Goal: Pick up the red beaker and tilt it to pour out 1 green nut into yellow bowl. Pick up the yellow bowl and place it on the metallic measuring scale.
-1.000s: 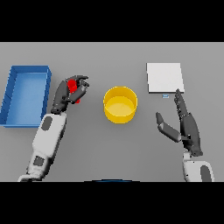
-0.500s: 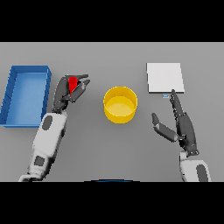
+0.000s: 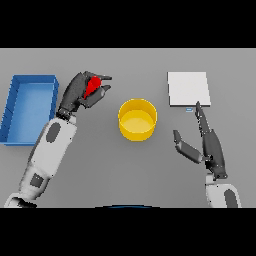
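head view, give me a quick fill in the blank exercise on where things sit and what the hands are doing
1. The left robot hand is curled round the ____ beaker.
2. The yellow bowl stands between the blue tray and the ____ measuring scale.
3. The right robot hand has straight fingers and holds ____.
4. The bowl rests on the ____, not on the scale.

Missing words: red; metallic; nothing; table
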You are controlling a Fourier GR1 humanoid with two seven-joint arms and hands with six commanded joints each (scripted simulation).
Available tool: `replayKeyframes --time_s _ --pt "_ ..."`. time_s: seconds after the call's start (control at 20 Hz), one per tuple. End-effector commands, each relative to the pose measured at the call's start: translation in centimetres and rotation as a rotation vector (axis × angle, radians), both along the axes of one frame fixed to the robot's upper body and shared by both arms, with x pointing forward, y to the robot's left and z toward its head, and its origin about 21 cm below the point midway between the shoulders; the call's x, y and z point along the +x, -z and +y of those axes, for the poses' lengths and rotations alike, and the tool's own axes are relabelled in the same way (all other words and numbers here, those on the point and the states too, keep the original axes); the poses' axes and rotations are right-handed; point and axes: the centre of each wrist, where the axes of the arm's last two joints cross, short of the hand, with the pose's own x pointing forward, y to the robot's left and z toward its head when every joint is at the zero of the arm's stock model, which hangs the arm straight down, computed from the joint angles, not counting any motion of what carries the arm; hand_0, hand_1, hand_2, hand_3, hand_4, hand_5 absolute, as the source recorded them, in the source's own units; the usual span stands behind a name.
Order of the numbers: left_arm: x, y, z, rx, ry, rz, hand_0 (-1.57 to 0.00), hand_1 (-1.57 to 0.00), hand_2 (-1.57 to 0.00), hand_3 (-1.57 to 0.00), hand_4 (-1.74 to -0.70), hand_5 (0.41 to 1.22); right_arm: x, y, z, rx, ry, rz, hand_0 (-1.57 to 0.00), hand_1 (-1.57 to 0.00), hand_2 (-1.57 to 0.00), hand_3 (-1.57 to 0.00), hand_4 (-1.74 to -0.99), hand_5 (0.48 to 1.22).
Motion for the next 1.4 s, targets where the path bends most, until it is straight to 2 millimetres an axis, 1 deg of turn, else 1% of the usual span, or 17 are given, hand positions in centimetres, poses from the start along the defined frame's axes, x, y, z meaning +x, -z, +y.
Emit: replayKeyframes --time_s 0.0,0.1,0.2,0.25,0.3,0.35,0.5,0.55,0.65,0.7,0.75,0.9,1.0,1.1,1.15,1.25,1.35 --pt "-0.1 -0.2 -0.2 0.042 0.014 0.003 -1.56 -1.56 -1.56 -1.56 -1.73 1.119 -0.1 0.1 0.5 0.005 -0.01 -0.001 0.0 0.0 0.0 0.0 -1.243 0.694" --pt "-0.4 -0.4 -0.3 0.088 0.032 0.006 -1.56 -1.56 -1.56 -1.56 -1.73 1.115 -0.4 0.2 -0.1 0.001 0.004 0.001 0.0 0.0 0.0 0.0 -1.243 0.7" --pt "-0.5 -0.4 -0.2 0.118 0.044 0.006 -1.56 -1.56 -1.56 -1.56 -1.73 1.113 -0.3 0.0 0.2 0.007 -0.003 0.01 0.0 0.0 0.0 0.0 -1.243 0.71" --pt "-0.2 -0.9 -0.2 0.189 0.046 -0.006 -1.56 -1.56 -1.56 -1.56 -1.73 1.112 -0.5 -0.2 0.2 0.011 -0.007 0.002 0.0 0.0 0.0 0.0 -1.248 0.711" --pt "0.0 -1.3 -0.8 0.254 0.072 -0.026 -1.57 -1.57 -1.57 -1.57 -1.74 1.112 -0.8 0.0 0.3 0.006 0.001 0.01 0.0 0.0 0.0 0.0 -1.251 0.714" --pt "0.0 -1.4 -1.3 0.337 0.094 -0.048 -1.57 -1.57 -1.57 -1.57 -1.74 1.112 -0.4 -0.3 0.0 -0.003 0.005 0.005 0.0 0.0 0.0 0.0 -1.254 0.717" --pt "0.5 -2.1 -2.9 0.596 0.174 -0.129 -1.57 -1.57 -1.57 -1.57 -1.74 1.134 -0.3 0.0 0.0 0.019 -0.004 0.015 0.0 0.0 0.0 0.0 -1.267 0.72" --pt "0.7 -2.3 -3.5 0.669 0.184 -0.139 -1.57 -1.57 -1.57 -1.57 -1.74 1.152 -0.1 -0.2 0.5 0.014 -0.015 0.008 0.0 0.0 0.0 0.0 -1.267 0.721" --pt "1.4 -3.0 -4.0 0.799 0.221 -0.19 -1.57 -1.57 -1.57 -1.57 -1.74 1.177 -0.1 0.0 0.3 0.015 -0.011 0.016 0.0 0.0 0.0 0.0 -1.268 0.722" --pt "1.8 -3.2 -4.9 0.859 0.248 -0.194 -1.57 -1.57 -1.57 -1.57 -1.74 1.186 0.1 0.1 0.3 0.022 -0.011 0.025 0.0 0.0 0.0 0.0 -1.268 0.72" --pt "2.1 -3.6 -5.1 0.932 0.281 -0.212 -1.57 -1.57 -1.57 -1.57 -1.74 1.193 0.0 0.1 0.1 0.022 -0.009 0.014 0.0 0.0 0.0 0.0 -1.264 0.717" --pt "2.7 -4.4 -6.2 1.113 0.364 -0.241 -1.57 -1.57 -1.57 -1.57 -1.61 1.206 0.0 0.1 0.2 0.034 -0.005 0.001 0.0 0.0 0.0 0.0 -1.258 0.697" --pt "3.0 -4.7 -7.4 1.243 0.404 -0.229 -1.57 -1.57 -1.57 -1.57 -1.66 1.212 -0.3 0.4 0.1 0.023 0.01 -0.002 0.0 0.0 0.0 0.0 -1.245 0.679" --pt "2.8 -4.8 -8.6 1.316 0.475 -0.242 -1.57 -1.57 -1.57 -1.57 -1.68 1.215 -0.1 0.5 0.3 0.052 0.02 0.005 0.0 0.0 0.0 0.0 -1.225 0.663" --pt "3.0 -5.0 -8.5 1.352 0.502 -0.258 -1.57 -1.57 -1.57 -1.57 -1.69 1.216 -0.1 0.5 0.3 0.045 0.027 0.012 0.0 0.0 0.0 0.0 -1.22 0.657" --pt "3.1 -5.4 -9.7 1.442 0.523 -0.269 -1.57 -1.57 -1.57 -1.57 -1.71 1.218 0.3 0.4 0.6 0.047 0.025 0.013 0.0 0.0 0.0 0.0 -1.198 0.65" --pt "3.1 -5.7 -10.4 1.548 0.533 -0.288 -1.57 -1.57 -1.57 -1.57 -1.72 1.219 0.1 0.6 0.5 0.022 0.033 0.009 0.0 0.0 0.0 0.0 -1.195 0.647"
